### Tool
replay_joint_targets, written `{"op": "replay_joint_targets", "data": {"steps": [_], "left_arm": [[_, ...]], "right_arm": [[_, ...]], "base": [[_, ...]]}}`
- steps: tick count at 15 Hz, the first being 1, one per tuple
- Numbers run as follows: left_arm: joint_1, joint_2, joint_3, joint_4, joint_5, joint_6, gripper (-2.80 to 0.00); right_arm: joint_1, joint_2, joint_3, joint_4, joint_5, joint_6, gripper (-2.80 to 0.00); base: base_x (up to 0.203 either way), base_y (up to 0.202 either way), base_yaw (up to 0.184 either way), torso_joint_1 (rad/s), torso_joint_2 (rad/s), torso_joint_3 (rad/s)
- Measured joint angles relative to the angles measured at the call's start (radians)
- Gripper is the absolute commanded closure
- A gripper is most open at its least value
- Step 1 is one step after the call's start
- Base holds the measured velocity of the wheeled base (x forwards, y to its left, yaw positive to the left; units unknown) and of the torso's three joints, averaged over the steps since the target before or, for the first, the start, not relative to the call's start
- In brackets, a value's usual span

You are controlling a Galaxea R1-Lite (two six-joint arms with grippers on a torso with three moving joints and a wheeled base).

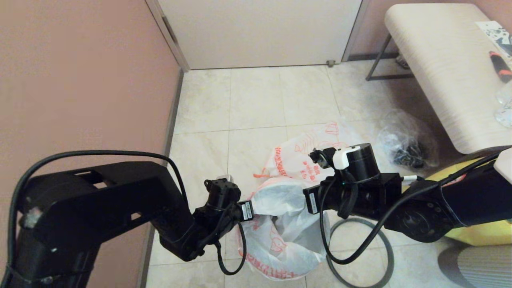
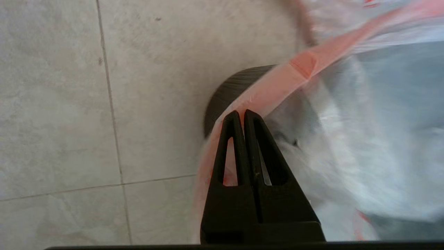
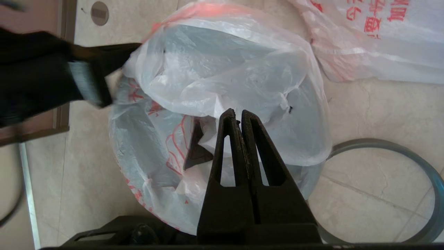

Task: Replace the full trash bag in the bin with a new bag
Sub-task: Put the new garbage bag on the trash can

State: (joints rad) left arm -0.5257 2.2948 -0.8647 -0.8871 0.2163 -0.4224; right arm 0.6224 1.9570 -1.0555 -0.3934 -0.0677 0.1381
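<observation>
The thin white plastic new bag (image 1: 280,224) with orange-red print drapes over the small round dark bin (image 2: 225,93) on the tiled floor. The left gripper (image 2: 239,113) and right gripper (image 3: 236,113) each pinch its edge on opposite sides.

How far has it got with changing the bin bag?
Done: the full trash bag already lies on the floor beyond the bin, and the rim hoop lies off to one side. In hand: the left gripper and right gripper are each shut on opposite edges of the new bag, spreading it over the bin. Left: settling the bag and refitting the hoop.
</observation>
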Motion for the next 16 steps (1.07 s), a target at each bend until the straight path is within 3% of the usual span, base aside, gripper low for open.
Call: {"op": "replay_joint_targets", "data": {"steps": [5, 11, 13, 16], "left_arm": [[0.012, -0.022, 0.025, 0.006, 0.039, 0.001, 0.00], [-0.006, -0.348, 0.182, 0.079, 0.066, -0.008, 0.00], [-0.001, -0.356, 0.304, 0.020, 0.065, -0.013, 0.00], [-0.016, -0.269, 0.480, -0.270, 0.059, -0.004, 0.00]], "right_arm": [[0.047, 0.023, -0.032, 0.001, -0.024, -0.070, 0.00], [0.072, 0.203, -0.146, 0.023, -0.119, -0.126, 0.00], [0.078, 0.290, -0.215, 0.028, -0.148, -0.158, 0.00], [0.097, 0.421, -0.328, 0.063, -0.187, -0.197, 0.00]], "base": [[0.000, 0.000, 0.000, 0.000, 0.00, 0.000], [0.000, 0.000, 0.000, 0.000, 0.00, 0.000], [0.000, 0.000, 0.000, 0.000, 0.00, 0.000], [0.000, 0.000, 0.000, 0.000, 0.00, 0.000]]}}
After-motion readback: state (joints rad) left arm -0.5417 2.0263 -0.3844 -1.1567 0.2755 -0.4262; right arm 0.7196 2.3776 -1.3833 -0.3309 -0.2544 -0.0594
